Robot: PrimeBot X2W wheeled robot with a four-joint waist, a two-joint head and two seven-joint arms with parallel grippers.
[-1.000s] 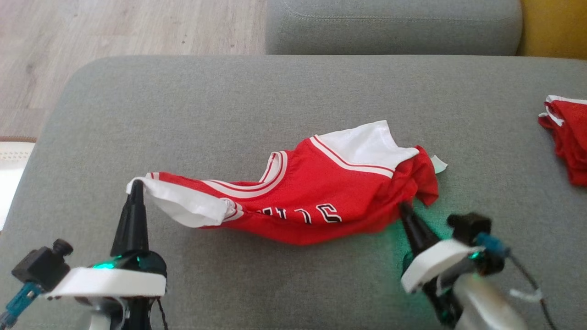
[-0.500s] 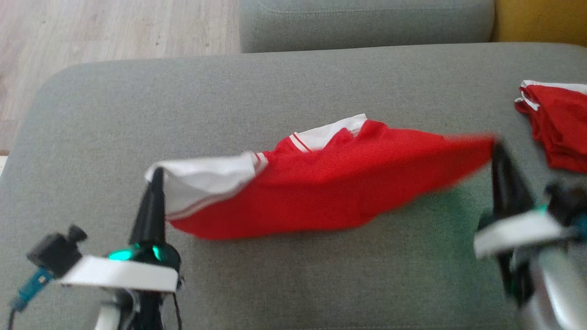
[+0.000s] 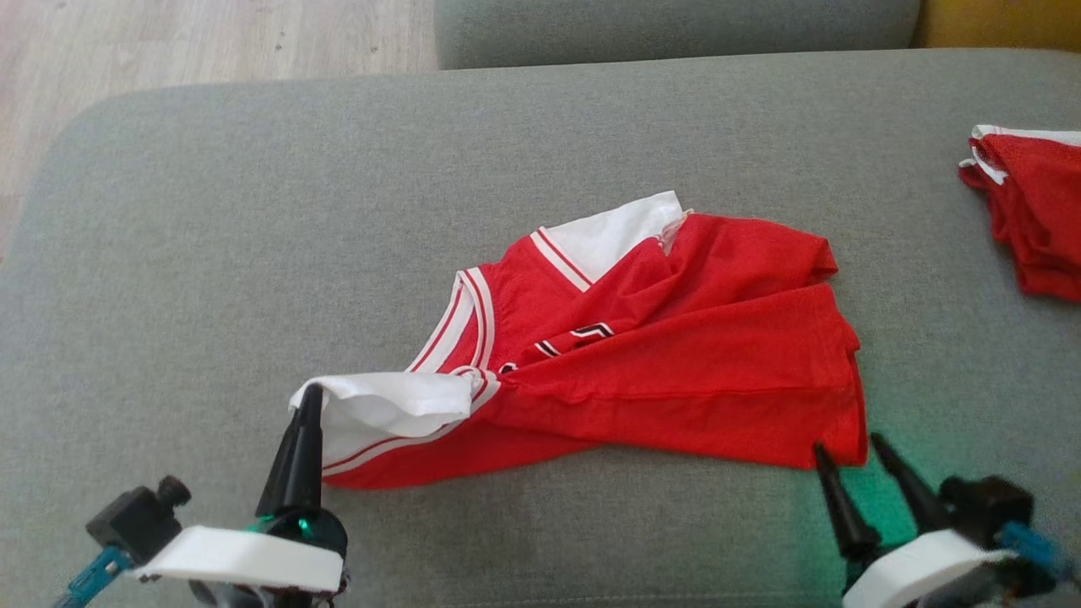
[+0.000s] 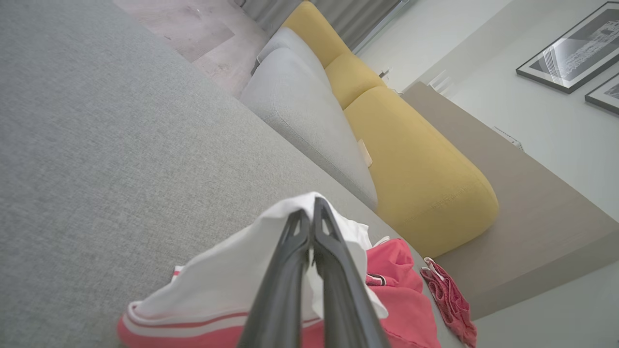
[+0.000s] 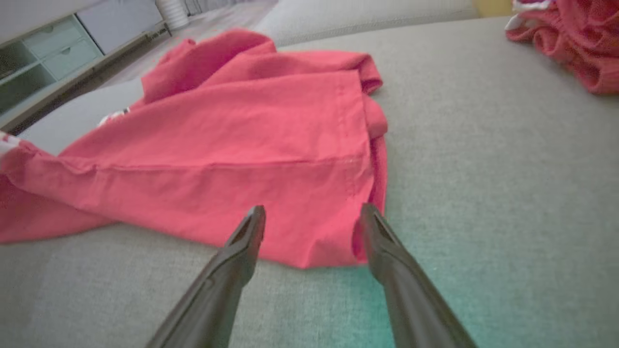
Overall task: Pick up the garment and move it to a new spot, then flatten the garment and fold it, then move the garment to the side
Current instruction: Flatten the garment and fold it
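Flattening the garment (image 3: pixel 676 363), mid-frame on cushion (image 3: pixel 253 211)
With left gripper (image 3: pixel 310 393) clamped on white sleeve (image 3: pixel 380 405), lower left, close wide-open right gripper (image 3: pixel 846 444) on hem corner (image 3: pixel 844 426), lower right; pull apart evenly

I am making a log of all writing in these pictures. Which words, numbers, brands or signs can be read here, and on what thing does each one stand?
No text can be read in full.
Lettering on the red jersey: black strokes edged in white, caught in the folds; not readable.
Small tag on the grey cushion: too small to read.
Framed pictures on the wall: no words to be made out.
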